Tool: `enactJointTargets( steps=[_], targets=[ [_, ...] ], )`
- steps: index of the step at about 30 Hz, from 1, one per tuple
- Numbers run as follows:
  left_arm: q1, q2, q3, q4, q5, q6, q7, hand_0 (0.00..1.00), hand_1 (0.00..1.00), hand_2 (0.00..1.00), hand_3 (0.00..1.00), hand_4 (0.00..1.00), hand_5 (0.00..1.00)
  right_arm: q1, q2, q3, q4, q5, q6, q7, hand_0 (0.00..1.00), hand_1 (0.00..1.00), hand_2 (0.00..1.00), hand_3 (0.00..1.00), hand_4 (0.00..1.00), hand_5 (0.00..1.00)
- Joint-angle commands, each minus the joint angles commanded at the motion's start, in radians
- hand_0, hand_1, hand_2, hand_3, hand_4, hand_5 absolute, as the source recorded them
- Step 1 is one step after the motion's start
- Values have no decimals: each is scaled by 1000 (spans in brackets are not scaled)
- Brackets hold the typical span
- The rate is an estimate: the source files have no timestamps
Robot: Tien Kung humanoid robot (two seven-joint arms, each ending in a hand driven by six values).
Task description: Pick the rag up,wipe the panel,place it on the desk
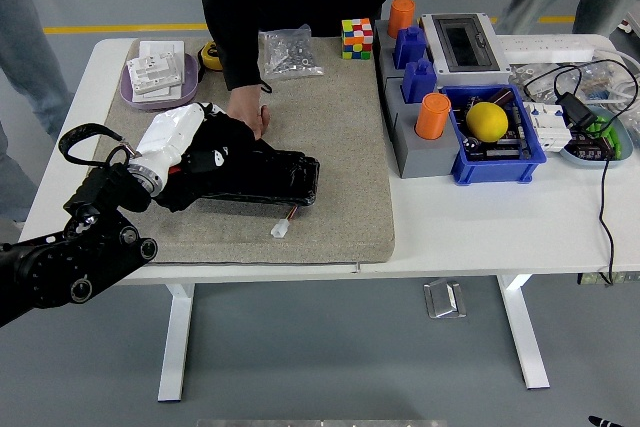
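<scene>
- We see a white table point(470, 222) with a beige mat point(340, 147); the black panel point(265, 177) lies on it.
- Our left hand point(205, 147) presses on the panel's left end; finger state and rag we cannot tell.
- A person's hand point(246, 110) holds the panel's far edge.
- We judge wiping is underway; next, sweep right along the panel.

Yellow ball point(487, 121) in blue bin point(500, 162); Rubik's cube point(357, 37) on mat's far right corner.

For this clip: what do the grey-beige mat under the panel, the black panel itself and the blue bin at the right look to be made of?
Grey-beige mat: probably felt or short-pile fabric; matte, fuzzy, soft edges. Long black panel: likely plastic or glass, since its top is glossy and catches reflections. Small blue bin: moulded plastic by its uniform colour, slight sheen and thick rim.
</scene>
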Motion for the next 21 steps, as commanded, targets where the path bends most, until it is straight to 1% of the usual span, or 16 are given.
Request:
enactJointTargets(
  steps=[4, 14, 21],
  targets=[
    [-9, -16, 25, -8, -4, -1, 2, 299, 174, 669, 668, 357, 2, 0, -3, -5, 0, 1, 1, -1, 782, 644, 713, 665, 998, 553],
    [-33, -41, 62, -9, -16, 0, 5, 297, 174, 669, 667, 356, 2, 1, -9, -14, -2, 2, 3, -1, 782, 643, 713, 665, 998, 553],
    [-49, -69, 93, -16, -24, 1, 6, 298, 174, 669, 667, 356, 2, 0, -8, -18, 0, 2, 3, 0, 782, 643, 713, 665, 998, 553]
  ],
)
